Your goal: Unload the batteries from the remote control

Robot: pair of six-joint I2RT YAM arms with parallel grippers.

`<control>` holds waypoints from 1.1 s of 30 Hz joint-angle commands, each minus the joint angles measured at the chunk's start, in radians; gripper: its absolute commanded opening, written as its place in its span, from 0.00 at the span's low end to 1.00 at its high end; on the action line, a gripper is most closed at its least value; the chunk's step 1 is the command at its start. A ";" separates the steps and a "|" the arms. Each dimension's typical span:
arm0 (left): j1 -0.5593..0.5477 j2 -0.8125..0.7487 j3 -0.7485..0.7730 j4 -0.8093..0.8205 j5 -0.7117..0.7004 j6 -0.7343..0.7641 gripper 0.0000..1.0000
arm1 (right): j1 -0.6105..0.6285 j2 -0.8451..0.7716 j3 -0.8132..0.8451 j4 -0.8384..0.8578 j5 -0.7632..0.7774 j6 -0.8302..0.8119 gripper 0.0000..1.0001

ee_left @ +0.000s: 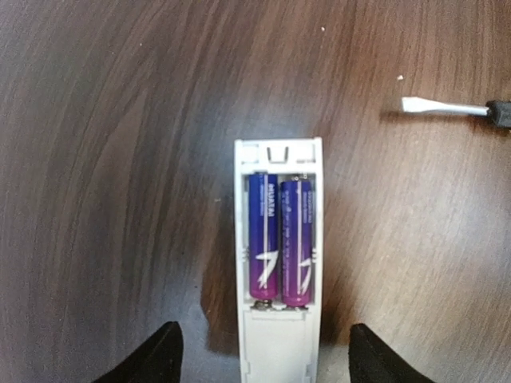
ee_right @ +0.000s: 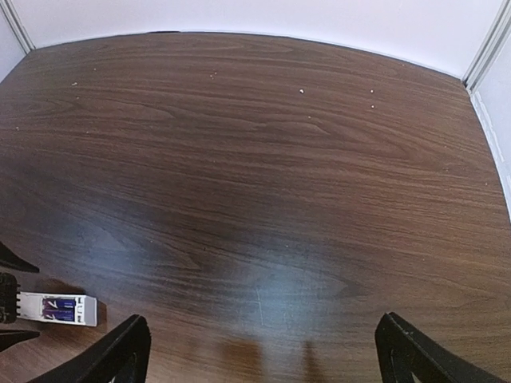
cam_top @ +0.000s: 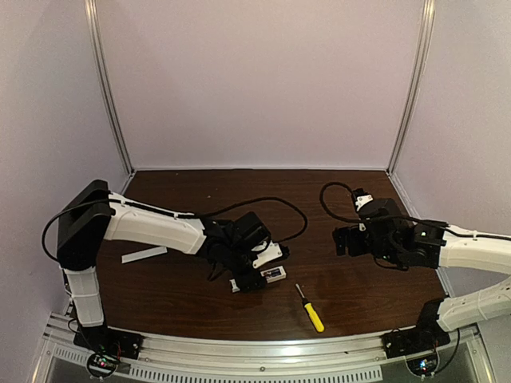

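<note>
The white remote control [ee_left: 278, 263] lies on the dark wood table with its battery bay open. Two blue-purple batteries [ee_left: 278, 239] sit side by side in the bay. My left gripper [ee_left: 263, 355] is open, its jaws standing either side of the remote's near end without touching it. In the top view the remote [cam_top: 267, 275] pokes out under the left gripper [cam_top: 249, 271]. It also shows in the right wrist view [ee_right: 57, 309]. My right gripper [ee_right: 259, 351] is open and empty, above bare table to the right [cam_top: 345, 239].
A yellow-handled screwdriver [cam_top: 310, 309] lies right of the remote; its tip [ee_left: 439, 107] shows in the left wrist view. A flat white strip [cam_top: 144, 255] lies at the table's left. Enclosure walls stand close at the back, left and right.
</note>
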 commanded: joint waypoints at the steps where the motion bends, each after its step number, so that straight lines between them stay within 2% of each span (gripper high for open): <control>1: 0.025 -0.070 0.023 0.032 0.024 0.017 0.77 | -0.003 -0.031 0.025 -0.084 -0.041 -0.003 1.00; 7: 0.069 -0.190 -0.031 0.081 0.061 -0.007 0.97 | -0.002 -0.033 0.016 -0.084 -0.185 -0.025 1.00; 12: 0.110 -0.261 -0.083 0.160 0.043 -0.057 0.97 | 0.018 0.015 -0.010 -0.046 -0.294 -0.007 1.00; 17: 0.156 -0.312 -0.122 0.224 -0.002 -0.123 0.96 | 0.098 0.075 -0.014 -0.036 -0.325 0.006 0.99; 24: 0.203 -0.365 -0.158 0.274 -0.053 -0.175 0.94 | 0.242 0.156 -0.013 -0.044 -0.304 0.089 0.94; 33: 0.212 -0.405 -0.204 0.304 -0.096 -0.200 0.93 | 0.412 0.233 -0.024 -0.067 -0.214 0.208 0.81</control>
